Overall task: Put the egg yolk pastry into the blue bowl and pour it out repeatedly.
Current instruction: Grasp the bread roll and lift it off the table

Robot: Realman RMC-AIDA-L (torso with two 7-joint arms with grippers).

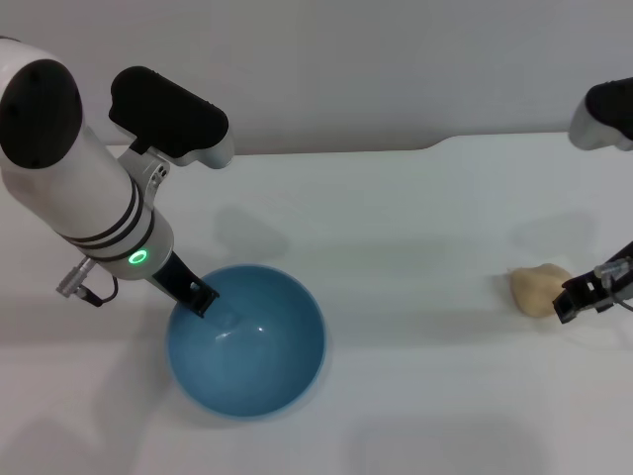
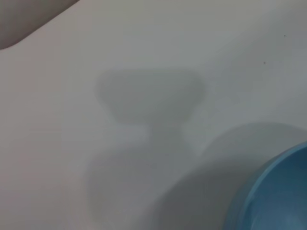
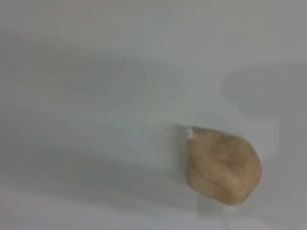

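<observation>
The blue bowl (image 1: pixel 247 341) stands upright and empty on the white table, front left. My left gripper (image 1: pixel 198 295) is at the bowl's far-left rim, shut on it and holding it. Part of the bowl's rim also shows in the left wrist view (image 2: pixel 280 191). The egg yolk pastry (image 1: pixel 540 289), a pale tan lump, lies on the table at the far right. My right gripper (image 1: pixel 589 293) is low over the table, just to the right of the pastry and close to it. The pastry shows alone on the table in the right wrist view (image 3: pixel 223 167).
The white table (image 1: pixel 396 228) ends at a back edge against a grey wall, with a notch at the back right (image 1: pixel 435 146). A wide stretch of table lies between the bowl and the pastry.
</observation>
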